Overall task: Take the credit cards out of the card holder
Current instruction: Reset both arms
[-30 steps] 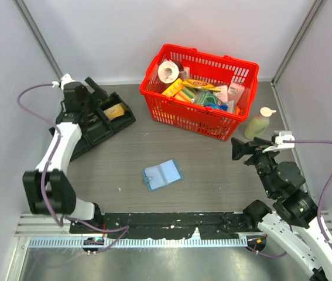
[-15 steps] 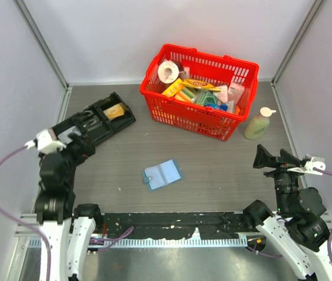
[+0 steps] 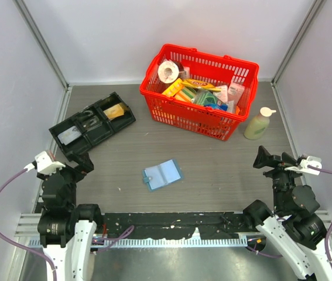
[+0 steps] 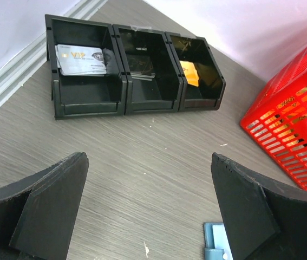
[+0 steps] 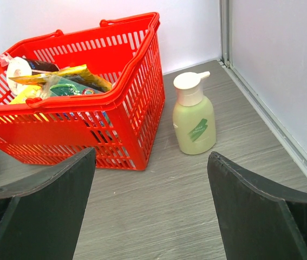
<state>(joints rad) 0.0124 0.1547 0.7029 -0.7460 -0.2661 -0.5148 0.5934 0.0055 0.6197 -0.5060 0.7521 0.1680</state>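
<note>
Left wrist view: the two black fingers (image 4: 50,211) of the left gripper (image 4: 149,184) are spread wide with nothing between them, well above the bare grey table (image 4: 158,141). Ahead sits a black compartmented tray (image 4: 88,100). A silvery-grey credit card (image 4: 83,58) leans in its left compartment, and an orange-tan credit card (image 4: 190,73) lies in its right one. A corner of the blue card holder (image 4: 215,250) shows at the bottom edge, just beside the right finger.

Right wrist view: the right gripper (image 5: 150,179) is likewise splayed and empty, facing a red basket (image 5: 137,86) of goods and a green pump bottle (image 5: 194,122).

Top view: the card holder lies opened flat mid-table, well apart from both grippers, which sit near their bases.

Both cards look to be out already, so the step in hand seems to be parking the arms. Doing it well means keeping the fingers released and staying off the holder and tray. It also means checking that the holder's pockets are empty, which is too small to tell here.
</note>
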